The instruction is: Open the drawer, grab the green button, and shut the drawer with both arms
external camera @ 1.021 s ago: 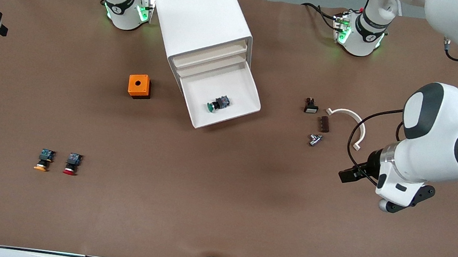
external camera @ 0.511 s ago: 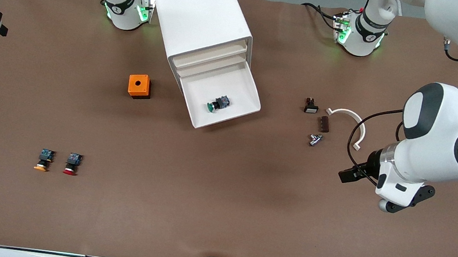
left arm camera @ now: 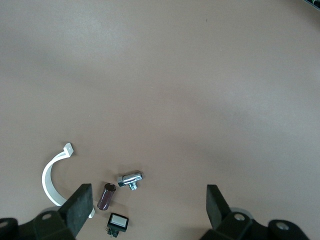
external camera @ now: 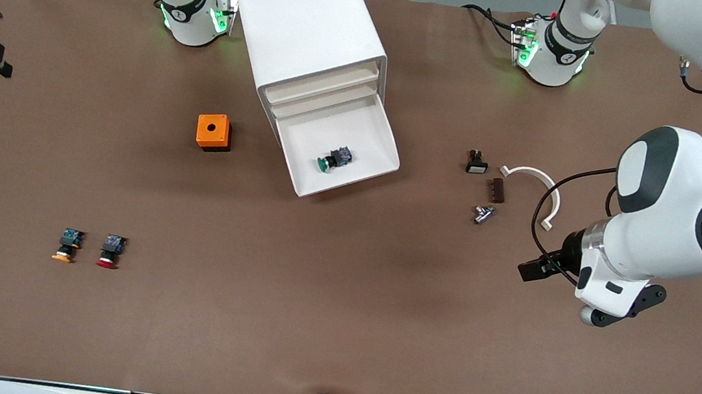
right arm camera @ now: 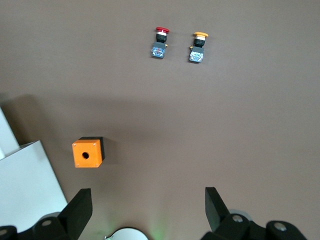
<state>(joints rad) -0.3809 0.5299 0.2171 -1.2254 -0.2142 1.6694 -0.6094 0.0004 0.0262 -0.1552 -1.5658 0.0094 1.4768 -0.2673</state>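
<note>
**Drawer out, button waiting to be lifted**

The drawer [external camera: 342, 150] is seen pulled out of the cabinet [external camera: 308, 24], and the button [external camera: 334, 158] lies on its side on the drawer floor, green cap toward the front camera, clear of the walls. The opening step looks done; the pick is judged to be next.

The left pincer [left arm camera: 145, 202] is held released over bare surface [external camera: 335, 329] toward the left arm's end, with nothing between its fingers [left arm camera: 77, 206]. Below it a white clip [left arm camera: 51, 175], a brown cylinder [left arm camera: 106, 196], a chrome fitting [left arm camera: 130, 179] and a small black switch [left arm camera: 117, 222] are scattered (none of them wanted here).

The right pincer [right arm camera: 145, 202] is likewise spread wide and empty, high over the table's edge, well away from the cabinet; an orange box [right arm camera: 88, 152], a red button [right arm camera: 160, 43] and a yellow button [right arm camera: 198, 47] are seen under it.

The button is judged light and rigid, its rounded cap and barrel likely to roll or slip if pinched there. A hold is better taken across the flat sides of the black body and bluish rear block, from straight above. The shallow tray leaves room for fingers, though the drawer itself is light plastic and could be nudged by a careless descent.
</note>
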